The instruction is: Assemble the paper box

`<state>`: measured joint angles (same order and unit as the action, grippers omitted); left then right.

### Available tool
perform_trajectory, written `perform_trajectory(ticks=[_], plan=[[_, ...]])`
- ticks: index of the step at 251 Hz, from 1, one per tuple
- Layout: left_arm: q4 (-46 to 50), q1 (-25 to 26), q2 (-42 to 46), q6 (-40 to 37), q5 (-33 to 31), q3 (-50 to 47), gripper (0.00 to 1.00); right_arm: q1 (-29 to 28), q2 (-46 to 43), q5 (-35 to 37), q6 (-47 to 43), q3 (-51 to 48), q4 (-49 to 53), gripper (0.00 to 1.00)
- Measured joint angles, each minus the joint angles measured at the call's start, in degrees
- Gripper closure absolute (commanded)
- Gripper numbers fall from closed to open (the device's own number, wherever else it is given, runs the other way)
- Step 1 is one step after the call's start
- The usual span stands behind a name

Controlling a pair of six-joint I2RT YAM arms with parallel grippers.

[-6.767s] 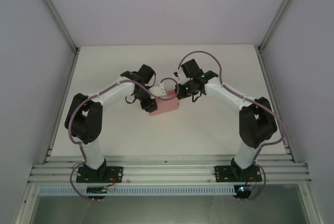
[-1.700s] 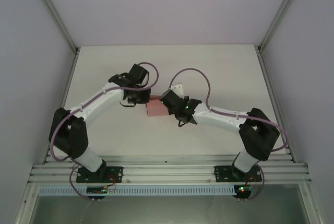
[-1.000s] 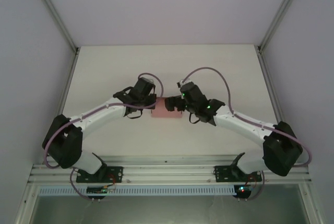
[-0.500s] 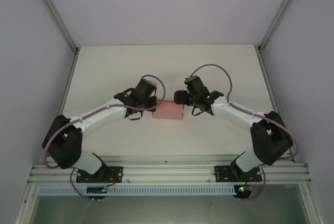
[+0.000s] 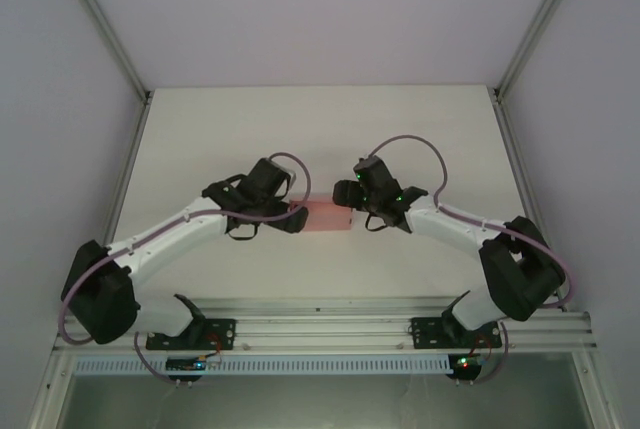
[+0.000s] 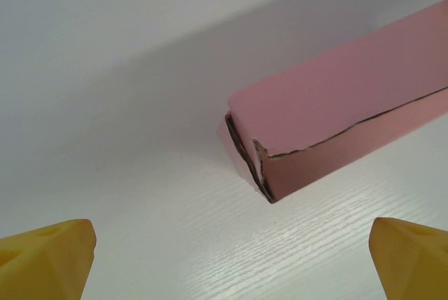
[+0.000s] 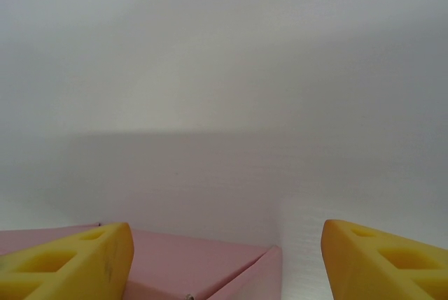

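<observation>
Left pincer (image 5: 296, 217) and right pincer (image 5: 346, 198) flank the paper box (image 5: 325, 217); table (image 5: 330, 129) beyond seems open.

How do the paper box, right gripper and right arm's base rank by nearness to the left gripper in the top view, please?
1. paper box: beside it, middle.
2. right gripper: box's far end.
3. right arm's base: near-right edge.

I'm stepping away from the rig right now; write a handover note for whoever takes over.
Left end effector: open, holding nothing, facing one end of the paper box.
Right end effector: open, at the box's other end.
The box lies on the table between them, already folded into a long rectangular shape.
Left to do: the end flap facing the left arm shows dark gaps and seems not fully tucked; press it shut.
</observation>
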<state>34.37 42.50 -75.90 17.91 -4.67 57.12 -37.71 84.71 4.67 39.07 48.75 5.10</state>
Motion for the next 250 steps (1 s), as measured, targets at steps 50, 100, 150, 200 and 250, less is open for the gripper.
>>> perform_trajectory(ticks=[50, 100, 150, 200, 250], plan=[[-3.3, -5.7, 2.1, 6.0, 7.1, 1.3, 0.00, 0.0, -0.3, -1.4, 0.6, -3.3, -6.3, 0.28], [-13.0, -14.7, 0.1, 12.1, 17.8, -1.0, 0.01, 0.1, -0.6, -3.2, 0.5, -5.7, -11.2, 0.28], [-20.8, -14.9, -5.2, 15.3, 26.6, -7.3, 0.26, 0.9, -0.6, -4.9, 0.5, -7.4, -14.4, 0.28], [-34.8, -15.6, -5.0, 17.8, 32.9, -16.3, 0.57, 2.2, -0.5, -8.3, -1.1, -11.3, -22.3, 0.35], [-52.6, -17.0, -5.6, 17.9, 35.1, -24.3, 0.77, 4.9, 2.6, -16.8, -5.3, -18.4, -40.4, 0.49]])
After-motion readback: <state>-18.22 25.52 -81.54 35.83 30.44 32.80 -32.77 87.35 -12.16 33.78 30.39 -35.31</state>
